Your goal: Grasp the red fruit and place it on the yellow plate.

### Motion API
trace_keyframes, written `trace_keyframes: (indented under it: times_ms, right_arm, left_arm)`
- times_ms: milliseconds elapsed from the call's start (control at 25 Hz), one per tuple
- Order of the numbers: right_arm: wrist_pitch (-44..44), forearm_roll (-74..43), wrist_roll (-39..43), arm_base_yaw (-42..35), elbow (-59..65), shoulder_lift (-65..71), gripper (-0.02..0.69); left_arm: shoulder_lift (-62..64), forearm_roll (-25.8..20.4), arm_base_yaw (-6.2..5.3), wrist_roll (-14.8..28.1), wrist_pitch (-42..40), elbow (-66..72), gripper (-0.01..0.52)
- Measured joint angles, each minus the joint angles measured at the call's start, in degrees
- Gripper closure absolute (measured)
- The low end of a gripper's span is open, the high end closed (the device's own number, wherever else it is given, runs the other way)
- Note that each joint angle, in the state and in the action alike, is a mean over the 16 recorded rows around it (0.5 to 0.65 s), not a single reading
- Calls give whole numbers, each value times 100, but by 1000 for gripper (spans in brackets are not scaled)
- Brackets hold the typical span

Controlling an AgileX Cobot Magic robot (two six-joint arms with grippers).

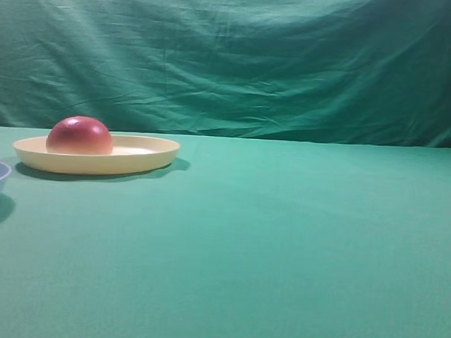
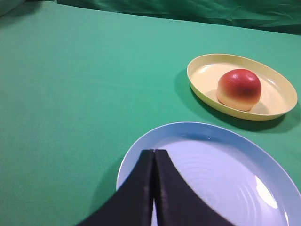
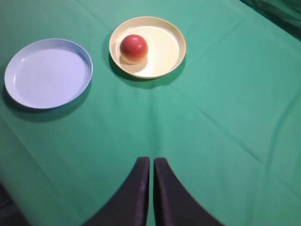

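red fruit (image 3: 134,47): you see it on the yellow plate (image 3: 164,52), off-centre
left gripper (image 2: 154,155): jaws together, empty
right gripper (image 3: 151,162): jaws together, empty

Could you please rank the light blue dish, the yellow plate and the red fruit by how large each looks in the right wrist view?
1. Round light blue plastic dish, slightly largest, though it may simply lie nearer the camera.
2. Shallow cream-yellow plastic plate, close in size.
3. Smooth red dome-shaped fruit, clearly smallest, resting on that plate.
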Motion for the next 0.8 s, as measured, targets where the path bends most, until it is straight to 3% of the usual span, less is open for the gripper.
trace_keyframes:
  times_ms: [400,800]
  right_arm:
    - [332,-419,362,-381,31,-1470,665]
    - [-384,-558,379,-1875,617,-3106,665]
  left_arm:
    - [0,0,0,0,0,0,514]
    - [0,0,0,0,0,0,514]
